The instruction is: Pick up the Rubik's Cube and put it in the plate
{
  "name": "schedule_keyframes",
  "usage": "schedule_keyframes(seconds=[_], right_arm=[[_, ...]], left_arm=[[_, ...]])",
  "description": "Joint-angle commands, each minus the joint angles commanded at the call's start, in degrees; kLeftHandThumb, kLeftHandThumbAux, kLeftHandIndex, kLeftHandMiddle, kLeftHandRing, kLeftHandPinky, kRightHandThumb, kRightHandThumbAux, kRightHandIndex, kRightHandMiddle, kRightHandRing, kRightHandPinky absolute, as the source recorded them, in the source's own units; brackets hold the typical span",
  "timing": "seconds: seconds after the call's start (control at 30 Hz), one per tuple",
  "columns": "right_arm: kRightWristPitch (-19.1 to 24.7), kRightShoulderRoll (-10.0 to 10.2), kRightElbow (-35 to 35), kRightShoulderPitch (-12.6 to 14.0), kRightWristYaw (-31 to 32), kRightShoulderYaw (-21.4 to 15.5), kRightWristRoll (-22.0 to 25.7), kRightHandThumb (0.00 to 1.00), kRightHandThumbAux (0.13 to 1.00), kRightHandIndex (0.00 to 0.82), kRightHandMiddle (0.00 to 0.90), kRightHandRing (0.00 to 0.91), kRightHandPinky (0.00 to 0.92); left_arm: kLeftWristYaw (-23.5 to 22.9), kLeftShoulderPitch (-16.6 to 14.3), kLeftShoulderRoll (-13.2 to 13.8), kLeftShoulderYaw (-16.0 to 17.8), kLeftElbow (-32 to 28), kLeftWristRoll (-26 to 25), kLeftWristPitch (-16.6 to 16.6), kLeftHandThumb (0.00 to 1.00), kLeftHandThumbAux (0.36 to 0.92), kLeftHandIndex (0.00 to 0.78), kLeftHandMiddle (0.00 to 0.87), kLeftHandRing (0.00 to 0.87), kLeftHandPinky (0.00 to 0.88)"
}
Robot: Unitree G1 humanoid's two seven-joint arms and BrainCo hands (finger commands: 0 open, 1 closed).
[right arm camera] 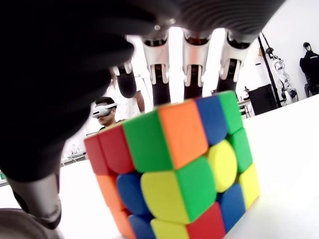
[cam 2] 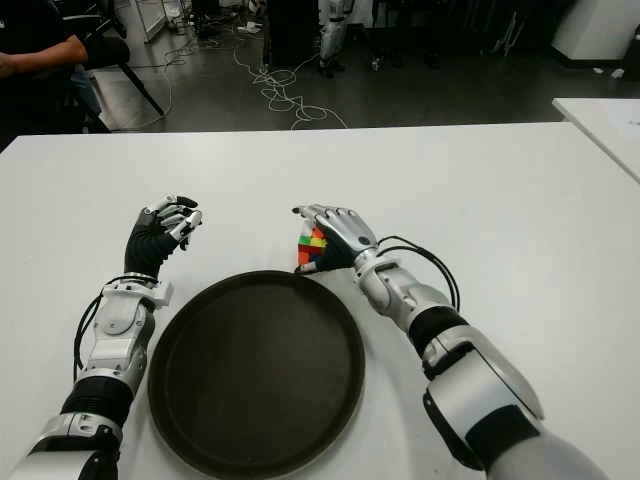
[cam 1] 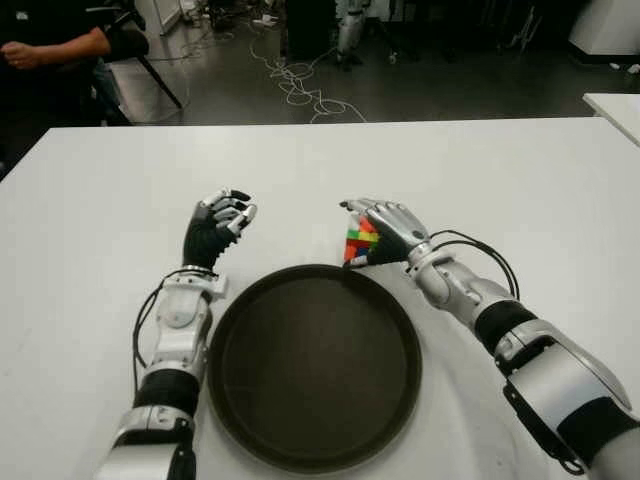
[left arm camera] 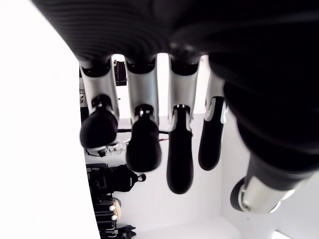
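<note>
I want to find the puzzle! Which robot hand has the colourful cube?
Neither has it yet; the right hand is open around the multicoloured Rubik's Cube beside the round dark plate. The left hand holds nothing.

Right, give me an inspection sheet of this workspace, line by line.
Surface: white table, bare apart from the job's things.
Job's things: Rubik's Cube just beyond the far rim of the dark round plate; plate holds nothing.
Clutter: nothing seen.
Hands: right hand open around the cube; left hand left of the plate, fingers curled, holding nothing.
Cables: black wires along both forearms; loose cables on the floor.
Surroundings: seated person beyond the table's far left.
</note>
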Motion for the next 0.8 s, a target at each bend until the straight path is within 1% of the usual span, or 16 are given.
schedule_keyframes(seconds=[0.2, 0.43, 0.6, 0.8], right_arm=[[0.2, -0.1, 0.2, -0.3, 0.3, -0.3, 0.1, 0.033, 0.67, 0.158, 0.221, 0.242, 0.271], [0.1, -0.3, 0.6, -0.6, 0.9, -0.7, 0.3, 0.042, 0.675, 0.164, 0.23, 0.256, 0.296], [0.0, -0.4, 0.5, -0.6, 1.4, -0.8, 0.4, 0.046, 0.68, 0.164, 0.24, 0.261, 0.291], [0.2, -0.5, 0.4, -0.6, 1.9, -0.8, 0.3, 0.028, 0.674, 0.163, 0.239, 0.259, 0.291]], left_arm=[[-0.2, -0.1, 0.1, 0.1, 0.3, -0.1, -0.4, 0.846, 0.659, 0.42, 0.58, 0.737, 0.768], [-0.2, -0.1, -0.1, 0.1, 0.0, -0.3, -0.1, 0.846, 0.658, 0.423, 0.58, 0.734, 0.763], [-0.4, 0.0, -0.2, 0.1, -0.2, -0.5, 0.1, 0.846, 0.658, 0.423, 0.578, 0.736, 0.765], [0.0, 0.1, -0.1, 0.0, -0.6, -0.3, 0.6, 0.845, 0.659, 0.42, 0.577, 0.737, 0.768]])
